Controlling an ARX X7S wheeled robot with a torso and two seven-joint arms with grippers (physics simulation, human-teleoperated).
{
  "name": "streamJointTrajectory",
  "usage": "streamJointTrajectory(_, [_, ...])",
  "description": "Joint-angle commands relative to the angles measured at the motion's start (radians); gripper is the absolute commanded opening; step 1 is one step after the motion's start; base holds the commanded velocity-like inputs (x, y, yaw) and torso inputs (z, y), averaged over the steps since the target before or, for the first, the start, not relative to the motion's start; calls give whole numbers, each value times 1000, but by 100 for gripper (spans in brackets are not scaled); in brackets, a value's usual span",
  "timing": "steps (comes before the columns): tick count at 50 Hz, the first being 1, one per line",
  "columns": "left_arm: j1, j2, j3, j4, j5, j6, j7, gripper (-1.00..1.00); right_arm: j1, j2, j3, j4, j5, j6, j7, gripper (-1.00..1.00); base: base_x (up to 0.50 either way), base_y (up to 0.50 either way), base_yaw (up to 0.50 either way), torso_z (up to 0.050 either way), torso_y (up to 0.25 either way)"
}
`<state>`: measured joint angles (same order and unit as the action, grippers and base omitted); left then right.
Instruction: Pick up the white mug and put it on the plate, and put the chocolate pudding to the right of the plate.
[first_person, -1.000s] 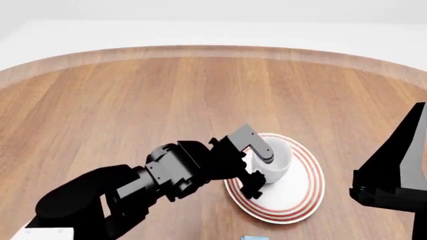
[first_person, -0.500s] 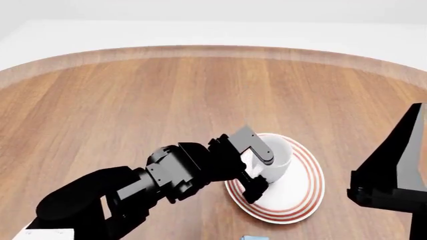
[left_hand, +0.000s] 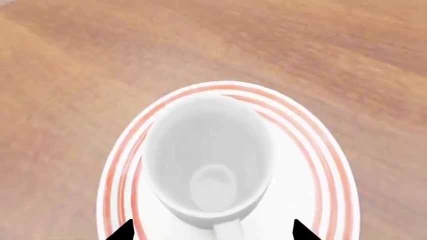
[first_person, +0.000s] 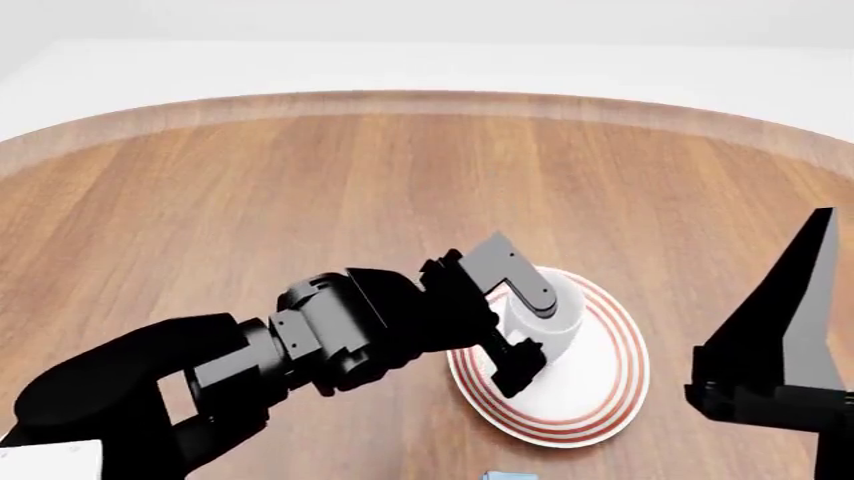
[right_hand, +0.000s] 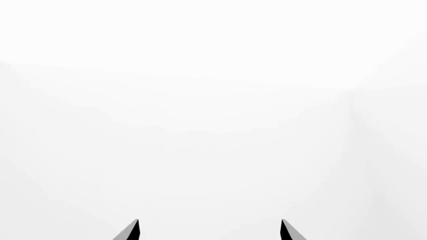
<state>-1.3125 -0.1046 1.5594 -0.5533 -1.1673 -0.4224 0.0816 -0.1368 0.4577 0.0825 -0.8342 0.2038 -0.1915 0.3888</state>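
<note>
White mug (first_person: 550, 312) sits upright on the plate (first_person: 607, 385), toward its back-left part, on the wooden counter (first_person: 267, 200). Left pincer (first_person: 523, 325) spread wide around the mug's handle side, gripping nothing. Right pincer (right_hand: 208, 231) parted, empty, facing blank white. Chocolate pudding (first_person: 501, 475) peeks in at the near edge.

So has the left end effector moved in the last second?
Yes. The left end effector has opened and pulled slightly up and back toward the robot, against the plate, which stayed put. The mug now stands free on it.
</note>
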Motion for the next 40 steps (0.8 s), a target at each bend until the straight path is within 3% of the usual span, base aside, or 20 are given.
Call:
streamJointTrajectory(1, [-12,-51,-35,132,-18,-10,-30,100,-1,-14,8,-17,-26,11,-19,100,0,0,0,0,0])
streamJointTrajectory(16, [-59,-213,-79,432,-72,-28,-112,100,-9,-8,8,-37,-23,11,-15,100,0,0,0,0,0])
streamJointTrajectory(40, [-97,-414,-169,712,-116,24,-178,100,-7,-6,-8,-28,-27,9,-14,100,0,0,0,0,0])
